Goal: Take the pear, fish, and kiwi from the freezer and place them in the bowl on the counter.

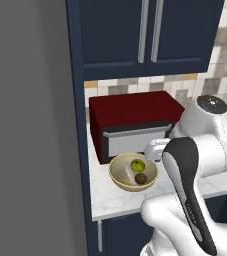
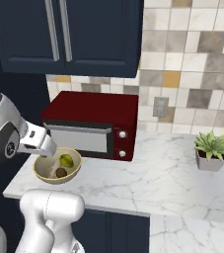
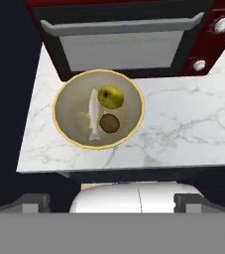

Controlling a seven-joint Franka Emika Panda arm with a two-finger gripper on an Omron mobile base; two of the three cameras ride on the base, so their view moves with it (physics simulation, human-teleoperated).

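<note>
The counter [image 3: 183,124] is white marble with grey veins over navy-blue cabinets [image 1: 120,235], backed by a tiled wall in beige and grey with an outlet plate [image 2: 160,106]. More navy cabinets [image 2: 69,34] hang overhead, and a tall navy panel [image 1: 30,130] closes off the counter's far left end.

One bowl [image 3: 67,99] sits on the marble, straight ahead of the gripper [image 3: 111,203] in the hand view and below it. Inside lie three things, one of each — the fish [image 3: 92,115] stretched along the middle, the pear [image 3: 110,96] just beside it, and the kiwi [image 3: 109,123] just beside the pear, near the fish's tail. Whether the three touch one another is too fine to tell.

The two finger tips stand wide apart at either side of the hand view's lower edge with nothing between them — the jaws are released.

Beyond the bowl from the jaws stands one dark red toaster oven [image 2: 91,123] with a grey glass door, a long handle and two white knobs [image 3: 223,25]; its front is close behind the bowl's rim. One small potted plant [image 2: 211,150] stands well apart, far along the counter. In the left base view the arm's own links cover part of the counter beside the bowl.
</note>
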